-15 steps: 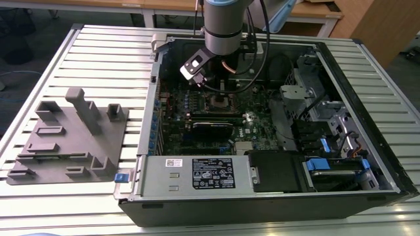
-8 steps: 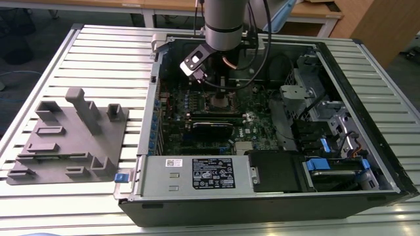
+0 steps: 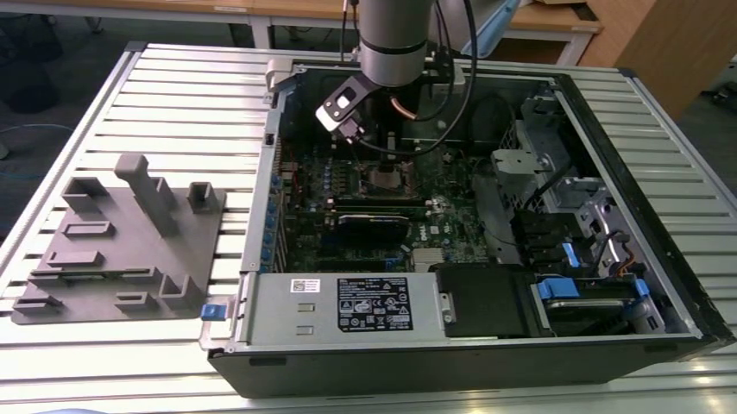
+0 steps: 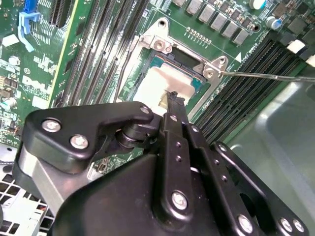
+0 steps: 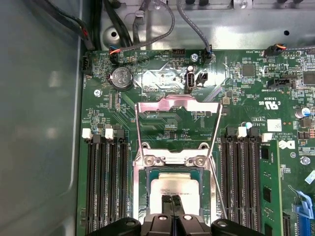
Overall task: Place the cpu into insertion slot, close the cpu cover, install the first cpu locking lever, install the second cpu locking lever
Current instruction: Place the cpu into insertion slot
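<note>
the fingers (image 5: 167,209) were pinched together with nothing between them, tips on or just above the cpu (image 5: 172,184). the cpu lay flat in the insertion slot (image 5: 141,191). in the exterior view that spot sat toward 10 o'clock from the middle of the computer case (image 3: 461,366). the cpu cover (image 5: 177,104) stood swung open, with a locking lever (image 4: 266,75) loose beside it. the risk, as i judged it: an off-centre downward push could tilt the chip and bend socket pins, or the tips could snag the open cover.
</note>
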You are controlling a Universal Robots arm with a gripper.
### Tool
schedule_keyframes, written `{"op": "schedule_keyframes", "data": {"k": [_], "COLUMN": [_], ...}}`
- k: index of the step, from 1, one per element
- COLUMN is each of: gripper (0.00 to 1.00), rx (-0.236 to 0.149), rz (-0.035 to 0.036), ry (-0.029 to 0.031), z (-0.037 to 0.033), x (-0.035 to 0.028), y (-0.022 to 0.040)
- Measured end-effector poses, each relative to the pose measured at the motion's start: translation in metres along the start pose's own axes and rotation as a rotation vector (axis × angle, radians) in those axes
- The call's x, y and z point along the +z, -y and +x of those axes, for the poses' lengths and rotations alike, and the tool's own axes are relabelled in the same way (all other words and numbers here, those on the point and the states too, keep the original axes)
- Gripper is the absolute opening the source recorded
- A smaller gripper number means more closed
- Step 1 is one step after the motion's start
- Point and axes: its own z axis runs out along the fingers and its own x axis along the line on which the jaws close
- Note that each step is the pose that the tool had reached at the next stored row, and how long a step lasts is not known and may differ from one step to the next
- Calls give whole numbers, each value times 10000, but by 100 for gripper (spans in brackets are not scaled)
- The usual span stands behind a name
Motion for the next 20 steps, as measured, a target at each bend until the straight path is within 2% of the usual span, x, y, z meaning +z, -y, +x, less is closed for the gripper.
{"op": "schedule_keyframes", "data": {"k": [5,6,7,12,16,20], "gripper": [11,11,11,11,11,11], "rx": [-1,0,1,2,1,1], "rz": [9,64,88,86,87,89], "ry": [0,2,5,3,5,10], "z": [0,0,0,0,-1,-2], "x": [-4,-4,-4,2,56,69], "y": [0,-2,-2,-2,3,0]}}
